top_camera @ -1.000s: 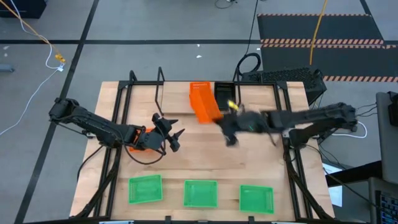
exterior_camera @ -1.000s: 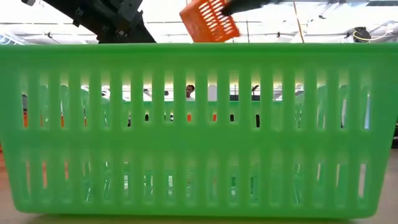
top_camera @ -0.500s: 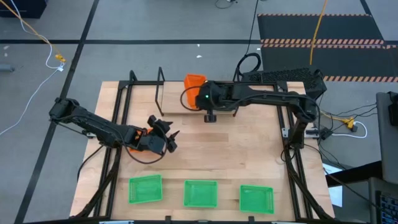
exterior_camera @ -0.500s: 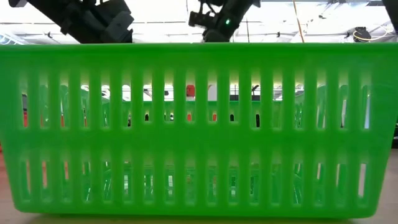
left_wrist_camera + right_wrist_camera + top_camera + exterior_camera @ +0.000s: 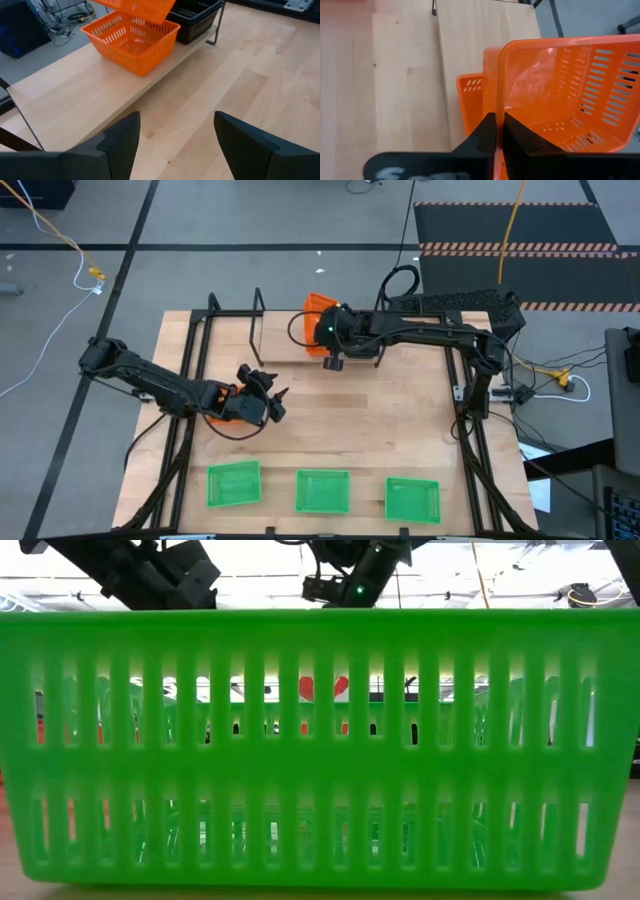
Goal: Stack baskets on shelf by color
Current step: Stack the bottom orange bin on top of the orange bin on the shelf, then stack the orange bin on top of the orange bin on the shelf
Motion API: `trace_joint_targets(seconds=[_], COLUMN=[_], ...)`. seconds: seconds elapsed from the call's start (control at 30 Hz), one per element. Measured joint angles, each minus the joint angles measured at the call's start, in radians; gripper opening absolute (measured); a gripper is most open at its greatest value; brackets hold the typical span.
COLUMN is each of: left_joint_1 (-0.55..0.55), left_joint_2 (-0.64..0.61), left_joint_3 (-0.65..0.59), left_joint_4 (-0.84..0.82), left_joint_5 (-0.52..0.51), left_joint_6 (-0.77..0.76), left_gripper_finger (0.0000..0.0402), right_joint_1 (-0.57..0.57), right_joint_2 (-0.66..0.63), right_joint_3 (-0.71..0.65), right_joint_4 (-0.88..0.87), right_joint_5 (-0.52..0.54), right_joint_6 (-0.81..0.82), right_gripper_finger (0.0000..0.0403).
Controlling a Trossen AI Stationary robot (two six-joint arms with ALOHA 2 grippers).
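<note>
Over at nine o'clock on the table (image 5: 400, 420), the left gripper (image 5: 268, 402) hangs above bare wood with nothing in it, its fingers (image 5: 120, 140) spread wide apart in the left wrist view. Along the six o'clock edge sit three green baskets in a row: the left green basket (image 5: 233, 484), the middle green basket (image 5: 323, 491), whose slotted wall fills the low view (image 5: 320, 750), and the right green basket (image 5: 412, 500). Up at twelve o'clock, the shelf (image 5: 257, 330) holds an orange basket (image 5: 131, 41) with a black basket (image 5: 196, 14) just beside it. And there is the right gripper (image 5: 496, 131), reaching in from three o'clock, clenched tight on the rim of a second orange basket (image 5: 560, 95), which hangs tilted directly over the one on the shelf. From above, that held basket (image 5: 318, 305) peeks out just behind the right arm's wrist.
</note>
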Motion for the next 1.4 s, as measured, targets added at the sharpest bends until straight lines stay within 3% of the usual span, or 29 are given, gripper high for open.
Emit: trace_joint_targets(seconds=[0.2, 0.53, 0.7, 0.77, 0.87, 0.97, 1.1, 1.23, 1.4], left_joint_1=[0.003, 0.003, 0.002, -0.008, -0.034, -0.052, -0.072, -0.112, -0.173], left_joint_2=[0.000, 0.000, 0.000, 0.000, -0.003, -0.033, -0.097, -0.165, -0.246], left_joint_3=[0.000, 0.000, 0.000, 0.000, 0.000, 0.000, 0.000, 0.000, 0.000], left_joint_4=[0.000, 0.000, -0.004, -0.014, -0.053, -0.108, -0.180, -0.243, -0.378], left_joint_5=[0.000, 0.000, 0.007, 0.023, 0.027, -0.008, -0.037, -0.016, -0.052], left_joint_6=[-0.004, -0.006, -0.008, -0.019, -0.046, -0.104, -0.169, -0.200, -0.254], left_gripper_finger=[0.0255, 0.0255, 0.0255, 0.0255, 0.0255, 0.0255, 0.0255, 0.0255, 0.0255], right_joint_1=[-0.013, -0.013, -0.005, 0.006, 0.034, 0.094, 0.192, 0.262, 0.289], right_joint_2=[0.000, -0.012, -0.065, -0.093, -0.164, -0.257, -0.318, -0.207, 0.082], right_joint_3=[-0.048, -0.057, -0.057, -0.057, -0.093, -0.241, -0.480, -0.532, -0.257], right_joint_4=[0.029, 0.074, 0.058, -0.020, -0.081, 0.028, 0.393, 0.697, 0.599], right_joint_5=[-0.004, -0.007, -0.008, -0.066, -0.232, -0.321, -0.314, -0.239, -0.272], right_joint_6=[0.020, 0.005, -0.018, -0.018, -0.019, -0.103, -0.280, -0.386, -0.504], right_gripper_finger=[0.0028, 0.0124, 0.0146, 0.0146, 0.0138, 0.0129, 0.0126, 0.0128, 0.0140])
